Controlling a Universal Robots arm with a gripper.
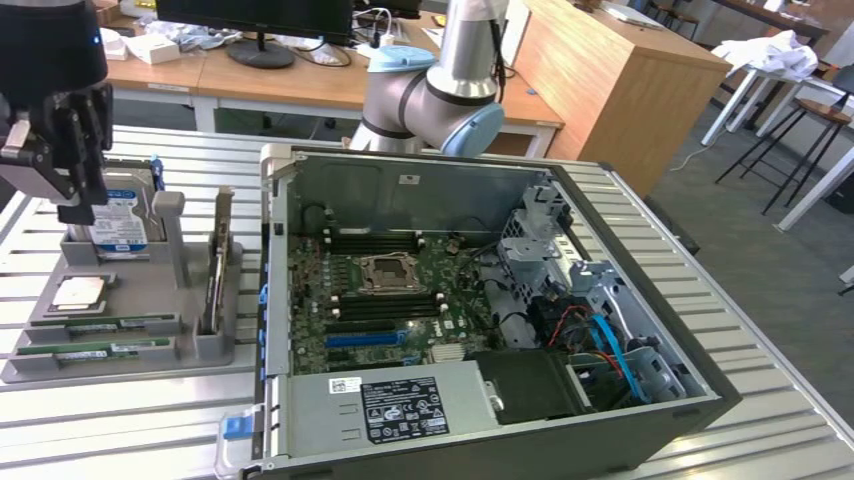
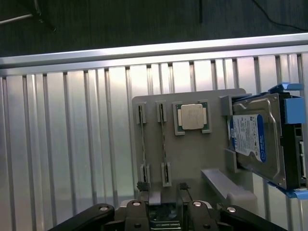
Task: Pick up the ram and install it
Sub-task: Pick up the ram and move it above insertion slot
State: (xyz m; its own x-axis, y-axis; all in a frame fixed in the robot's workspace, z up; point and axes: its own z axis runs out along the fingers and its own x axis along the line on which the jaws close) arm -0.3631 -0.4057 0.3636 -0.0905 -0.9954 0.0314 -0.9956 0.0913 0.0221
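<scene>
The black gripper (image 1: 67, 195) hovered over grey plastic parts tray (image 1: 134, 292), exterior view's left.
Jaws spread, empty; two thin green RAM sticks (image 1: 104, 327) lay in tray's near slots.

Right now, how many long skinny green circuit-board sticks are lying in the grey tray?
2. One long thin green ram stick lies beside the square silver chip; the second ram stick lies alongside it, nearer the grey tray's outer edge.
</scene>
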